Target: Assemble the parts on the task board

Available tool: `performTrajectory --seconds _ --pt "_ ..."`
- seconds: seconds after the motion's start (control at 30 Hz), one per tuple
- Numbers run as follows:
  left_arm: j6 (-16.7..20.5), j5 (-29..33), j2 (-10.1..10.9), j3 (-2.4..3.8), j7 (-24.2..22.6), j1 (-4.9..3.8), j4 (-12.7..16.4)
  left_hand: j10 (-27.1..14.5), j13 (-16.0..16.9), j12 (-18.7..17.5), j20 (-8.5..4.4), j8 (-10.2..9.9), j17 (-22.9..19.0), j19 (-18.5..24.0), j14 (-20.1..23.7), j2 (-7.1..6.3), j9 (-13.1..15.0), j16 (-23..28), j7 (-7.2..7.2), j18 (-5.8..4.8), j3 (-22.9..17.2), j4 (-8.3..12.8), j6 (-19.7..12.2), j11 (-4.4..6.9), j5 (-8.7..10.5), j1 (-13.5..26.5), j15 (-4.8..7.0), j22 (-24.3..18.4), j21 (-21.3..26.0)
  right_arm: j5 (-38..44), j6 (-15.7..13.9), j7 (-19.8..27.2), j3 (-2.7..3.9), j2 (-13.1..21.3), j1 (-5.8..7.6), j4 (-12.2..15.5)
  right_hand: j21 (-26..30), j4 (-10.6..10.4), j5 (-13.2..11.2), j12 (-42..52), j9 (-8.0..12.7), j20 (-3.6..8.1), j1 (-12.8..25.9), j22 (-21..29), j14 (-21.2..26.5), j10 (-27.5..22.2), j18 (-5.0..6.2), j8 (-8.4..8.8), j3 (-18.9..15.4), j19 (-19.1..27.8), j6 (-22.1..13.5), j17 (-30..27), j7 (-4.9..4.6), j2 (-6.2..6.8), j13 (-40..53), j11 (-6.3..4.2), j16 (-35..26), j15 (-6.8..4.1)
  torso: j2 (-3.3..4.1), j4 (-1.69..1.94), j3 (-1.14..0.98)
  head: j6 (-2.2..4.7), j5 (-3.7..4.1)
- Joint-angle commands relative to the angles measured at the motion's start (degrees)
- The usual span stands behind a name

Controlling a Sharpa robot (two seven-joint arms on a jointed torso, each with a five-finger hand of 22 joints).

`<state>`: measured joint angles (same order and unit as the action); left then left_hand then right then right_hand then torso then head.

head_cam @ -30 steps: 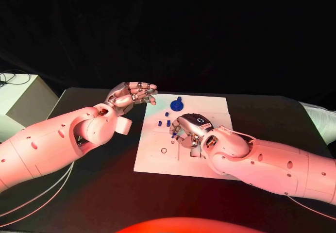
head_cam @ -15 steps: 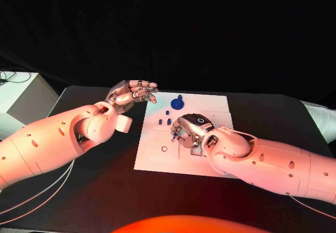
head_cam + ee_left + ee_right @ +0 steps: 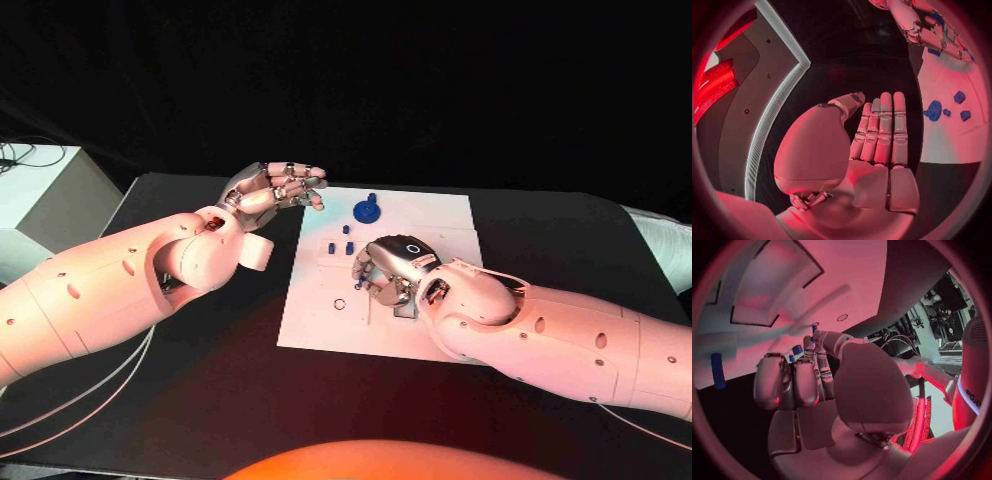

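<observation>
The white task board (image 3: 325, 325) lies mid-table. A round blue part (image 3: 366, 211) sits near its far edge, with several small blue parts (image 3: 340, 246) just nearer. My right hand (image 3: 389, 270) hovers low over the board's middle with its fingers curled down. In the right wrist view a small blue part (image 3: 814, 328) shows at its fingertips (image 3: 809, 342), seemingly pinched. Another blue peg (image 3: 717, 371) lies by the board's edge. My left hand (image 3: 277, 187) is raised off the board's far left corner, empty, fingers straight in the left wrist view (image 3: 879, 125).
A white box (image 3: 36, 200) stands at the table's far left. Thin cables (image 3: 87, 400) trail under my left arm. The board has a small ring hole (image 3: 339, 304) and cut-out recesses (image 3: 754, 315) near my right hand.
My right hand's fingers have stayed curled, with the blue bit still showing beneath them as a second ago. The left hand has hardly moved.
</observation>
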<state>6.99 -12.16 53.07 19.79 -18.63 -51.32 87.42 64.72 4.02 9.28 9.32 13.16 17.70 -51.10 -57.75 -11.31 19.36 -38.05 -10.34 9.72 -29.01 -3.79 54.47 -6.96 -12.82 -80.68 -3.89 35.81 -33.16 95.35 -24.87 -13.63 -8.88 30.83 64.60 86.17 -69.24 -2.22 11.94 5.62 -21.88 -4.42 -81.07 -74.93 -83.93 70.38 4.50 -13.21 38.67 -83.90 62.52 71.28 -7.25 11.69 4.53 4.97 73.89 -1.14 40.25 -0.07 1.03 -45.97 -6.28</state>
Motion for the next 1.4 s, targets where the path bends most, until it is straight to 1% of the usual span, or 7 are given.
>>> performTrajectory --seconds 0.03,0.67,1.03,1.13,1.17,1.27,1.4 --pt "-0.4 0.0 0.0 0.04 -0.2 0.01 0.2 0.2 0.1 -0.2 0.04 -0.3 0.1 -0.3 -0.3 -0.02 -0.1 0.3 -0.41 0.59 0.5 0.0 -0.1 -0.34 0.13 -0.4 -0.02 -0.1 0.3 1.1 0.7 -0.2 -0.01 -0.1 -0.09 0.0 -0.3 0.1 0.2 0.1 -0.1 0.36 0.2 -2.7 -2.8 1.7 -0.45 -0.35 0.3 -0.9 0.3 -0.1 -0.17 -0.53 0.2 -1.47 0.2 -0.26 0.00 0.04 0.01 -0.11 -0.09" --pt "-0.4 0.0 0.1 0.04 -0.1 0.01 0.2 0.3 0.1 -0.3 0.06 -0.3 0.2 -0.3 -0.3 0.01 -0.1 0.5 -0.42 0.58 0.5 0.0 0.0 -0.35 0.12 -0.4 -0.04 -0.1 0.4 1.3 0.9 -0.3 -0.09 -0.9 -0.43 -1.1 -0.2 0.2 0.3 0.1 -0.1 0.36 0.2 -2.6 -2.7 1.8 -0.42 -0.37 0.3 -0.9 0.3 -0.2 -0.17 -0.52 0.2 -1.47 0.2 -0.25 -0.01 0.01 0.01 -0.41 -0.36" --pt "-0.4 0.0 0.2 0.04 -0.1 0.01 0.3 0.3 0.1 -0.4 0.06 -0.3 0.3 -0.3 -0.3 0.04 -0.1 0.7 -0.41 0.59 0.6 0.0 0.0 -0.35 0.11 -0.4 -0.04 -0.1 0.5 1.2 2.7 0.3 -0.39 -1.5 -0.64 -1.6 0.0 0.2 0.3 -0.1 -0.2 0.32 0.6 -2.6 -2.7 1.7 -0.39 -0.37 0.2 -0.8 0.2 -0.3 -0.26 -0.39 0.2 -1.38 0.1 -0.20 -0.02 -0.01 0.04 -0.66 -0.41" --pt "-0.4 0.0 0.2 0.04 0.0 0.01 0.3 0.3 0.1 -0.4 0.06 -0.3 0.3 -0.3 -0.3 0.04 -0.1 0.7 -0.41 0.59 0.6 0.0 0.0 -0.35 0.11 -0.4 -0.04 -0.1 0.5 0.7 2.9 0.9 -0.49 -1.5 -0.66 -1.6 0.2 0.2 0.4 -0.7 -0.4 0.18 1.3 -2.5 -2.7 1.1 -0.35 -0.26 -0.2 -0.7 -0.3 -0.5 -0.50 -0.03 0.1 -1.15 0.2 0.01 -0.06 -0.04 0.04 -0.75 -0.49" --pt "-0.4 0.0 0.2 0.04 0.0 0.01 0.3 0.3 0.1 -0.4 0.06 -0.3 0.3 -0.3 -0.3 0.04 -0.1 0.7 -0.41 0.59 0.6 0.0 0.0 -0.35 0.11 -0.4 -0.04 -0.1 0.5 0.6 3.0 1.2 -0.52 -1.5 -0.66 -1.6 0.7 0.1 1.5 -1.4 -0.3 -0.02 2.1 -2.3 -2.6 0.0 -0.27 0.19 -0.7 -0.5 -1.3 -0.8 -0.87 0.69 -0.2 -0.74 0.1 0.34 -0.06 -0.04 0.04 -0.75 -0.49" --pt "-0.4 0.0 0.2 0.04 0.0 0.01 0.3 0.3 0.1 -0.4 0.06 -0.3 0.3 -0.3 -0.3 0.04 -0.1 0.7 -0.41 0.59 0.6 0.0 0.0 -0.35 0.11 -0.4 -0.04 -0.1 0.5 0.2 2.9 1.7 -0.58 -1.4 -0.67 -1.6 2.1 -0.1 1.9 -2.1 -0.1 -0.48 3.3 -1.6 -2.4 -2.0 -0.04 1.05 -1.7 0.0 -2.7 -1.2 -1.31 1.87 -0.6 -0.08 -0.1 0.88 -0.07 -0.04 0.05 -0.77 -0.47" --pt "-0.4 0.0 0.3 0.04 0.0 0.01 0.4 0.3 0.1 -0.4 0.06 -0.3 0.3 -0.3 -0.3 0.04 -0.1 0.7 -0.41 0.59 0.6 0.0 0.0 -0.35 0.11 -0.4 -0.04 -0.1 0.5 -0.1 2.7 2.0 -0.63 -1.2 -0.67 -1.4 6.0 -0.1 2.0 -2.2 0.2 -0.92 3.8 0.6 -2.1 -4.7 0.71 1.96 -1.9 1.3 -4.1 -2.1 -1.52 2.65 -0.9 0.41 -0.5 1.27 -0.06 -0.06 0.04 -0.82 -0.48"
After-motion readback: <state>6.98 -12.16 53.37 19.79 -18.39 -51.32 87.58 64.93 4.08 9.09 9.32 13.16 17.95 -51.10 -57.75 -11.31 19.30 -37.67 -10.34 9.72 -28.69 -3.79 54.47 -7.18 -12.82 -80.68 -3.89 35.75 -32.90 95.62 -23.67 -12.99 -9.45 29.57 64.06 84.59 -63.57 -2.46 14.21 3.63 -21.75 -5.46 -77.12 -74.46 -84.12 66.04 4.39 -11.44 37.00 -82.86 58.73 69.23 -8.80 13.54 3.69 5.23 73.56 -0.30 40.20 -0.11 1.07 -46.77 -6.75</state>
